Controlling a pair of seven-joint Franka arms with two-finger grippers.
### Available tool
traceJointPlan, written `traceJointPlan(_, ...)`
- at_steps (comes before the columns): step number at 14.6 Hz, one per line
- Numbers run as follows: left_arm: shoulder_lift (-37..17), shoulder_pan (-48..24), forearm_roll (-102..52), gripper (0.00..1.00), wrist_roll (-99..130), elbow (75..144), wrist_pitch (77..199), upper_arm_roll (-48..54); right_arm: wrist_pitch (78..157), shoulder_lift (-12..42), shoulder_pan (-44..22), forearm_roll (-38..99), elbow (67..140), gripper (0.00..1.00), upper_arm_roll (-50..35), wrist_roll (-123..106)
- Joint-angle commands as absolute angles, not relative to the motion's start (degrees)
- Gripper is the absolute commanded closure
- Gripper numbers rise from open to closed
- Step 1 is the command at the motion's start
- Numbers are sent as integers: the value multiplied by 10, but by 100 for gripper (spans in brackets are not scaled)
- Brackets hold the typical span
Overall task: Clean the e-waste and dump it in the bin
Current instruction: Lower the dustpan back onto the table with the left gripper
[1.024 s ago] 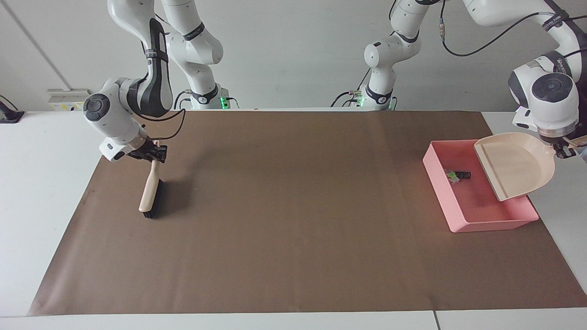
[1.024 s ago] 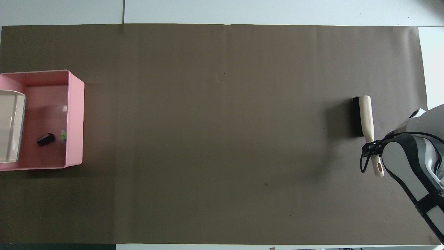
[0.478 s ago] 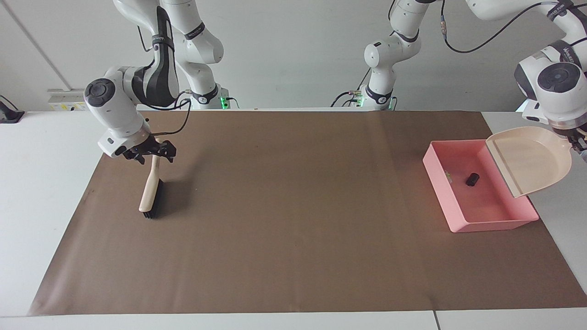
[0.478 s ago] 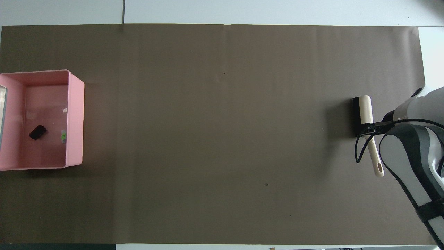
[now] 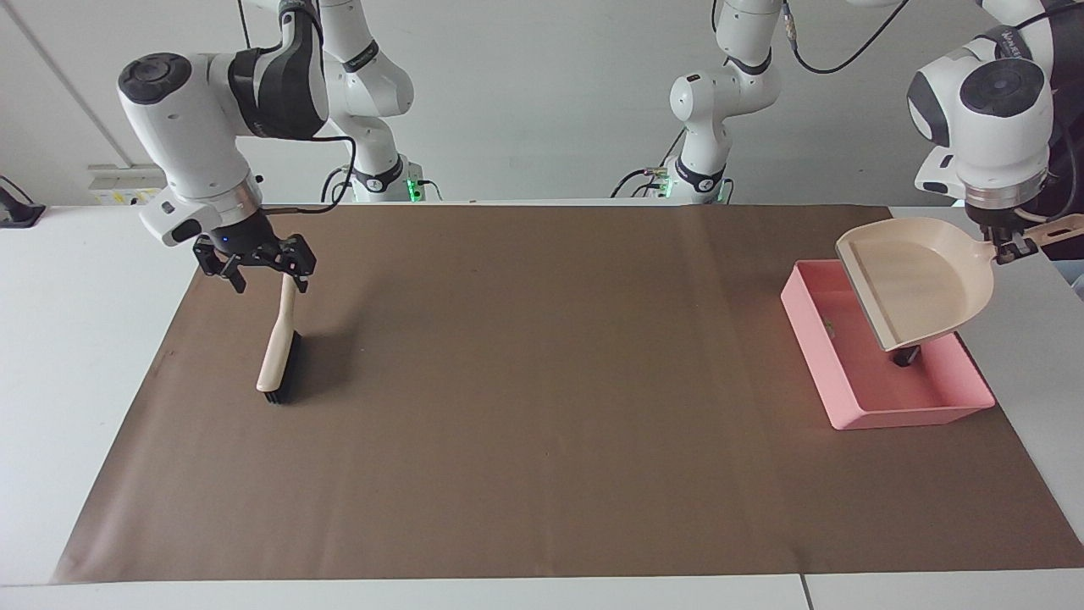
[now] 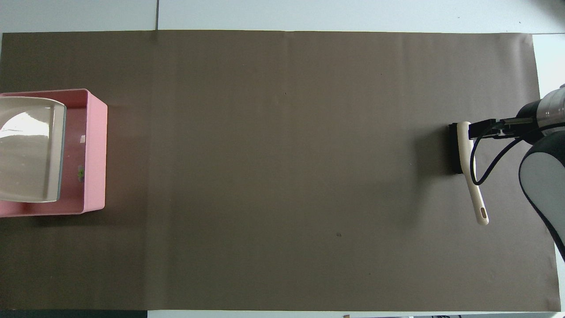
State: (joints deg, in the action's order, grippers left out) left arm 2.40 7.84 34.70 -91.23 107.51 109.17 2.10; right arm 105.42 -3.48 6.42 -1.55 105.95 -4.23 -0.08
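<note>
Both e-waste bits [image 5: 903,357] lie in the bin [image 5: 813,343], so dumping looks done; left gripper [image 5: 1009,246], clenched on the dustpan [image 5: 919,280] handle, hangs at the bin's 1 o'clock; right gripper [image 5: 254,263], released, hangs over the grounded brush [image 5: 279,360].

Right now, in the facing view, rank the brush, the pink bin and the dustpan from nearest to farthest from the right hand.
1. Brush: on the mat just under the right hand, at the right arm's end.
2. Pink bin: on the mat at the left arm's end.
3. Dustpan: raised over the bin, held by its handle in the left hand.
</note>
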Motion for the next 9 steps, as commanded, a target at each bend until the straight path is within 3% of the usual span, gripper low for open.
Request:
traceJointPlan(1,62,34,311,98,-909,1133,1087,15,971,-28,71,-23,972,0,-47,41)
traceJointPlan(3,67,-6,280,98,-884,1159,1085,15,907,-24,55,-25,920,0,-32,45)
traceJointPlan(5,65,-44,270,98,-844,1192,1091,15,865,-22,-6,-25,899,0,42,61)
traceJointPlan(9,63,-117,245,99,-754,1250,1125,15,854,-29,11,-18,904,0,39,67)
